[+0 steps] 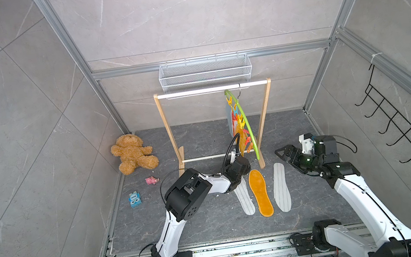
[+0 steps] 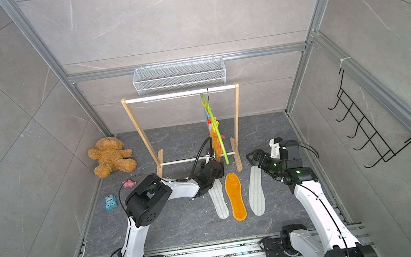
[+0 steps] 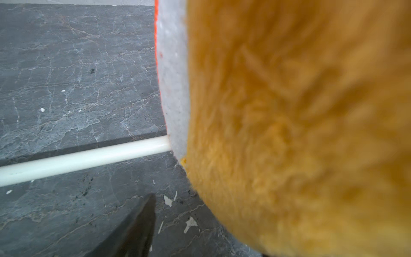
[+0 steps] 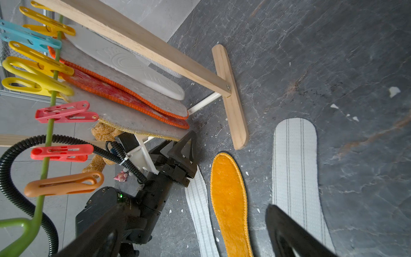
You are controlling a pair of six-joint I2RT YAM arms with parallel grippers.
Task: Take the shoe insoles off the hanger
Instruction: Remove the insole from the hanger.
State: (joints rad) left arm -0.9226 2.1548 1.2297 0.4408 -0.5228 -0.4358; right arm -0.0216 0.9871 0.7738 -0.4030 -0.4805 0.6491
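The lime-green hanger (image 1: 246,123) hangs from the wooden rail, and several shoe insoles are clipped to it. The nearest is an orange fuzzy insole (image 3: 300,124) with a grey back (image 4: 133,118). My left gripper (image 1: 239,154) straddles its lower end. One dark finger (image 3: 138,231) stands apart from the fuzz and the other is hidden behind it. On the floor lie an orange insole (image 1: 261,192) and two striped ones (image 1: 244,197) (image 1: 280,186). My right gripper (image 1: 282,152) hovers open and empty to the right of the rail's foot, above the striped insole (image 4: 293,169).
The wooden rail frame (image 1: 169,134) stands mid-floor with a white crossbar (image 3: 77,160) low down. A teddy bear (image 1: 133,157), a pink toy (image 1: 152,180) and a blue toy (image 1: 134,199) lie at the left. A wire basket (image 1: 204,73) hangs on the back wall and a black hook rack (image 1: 400,123) on the right wall.
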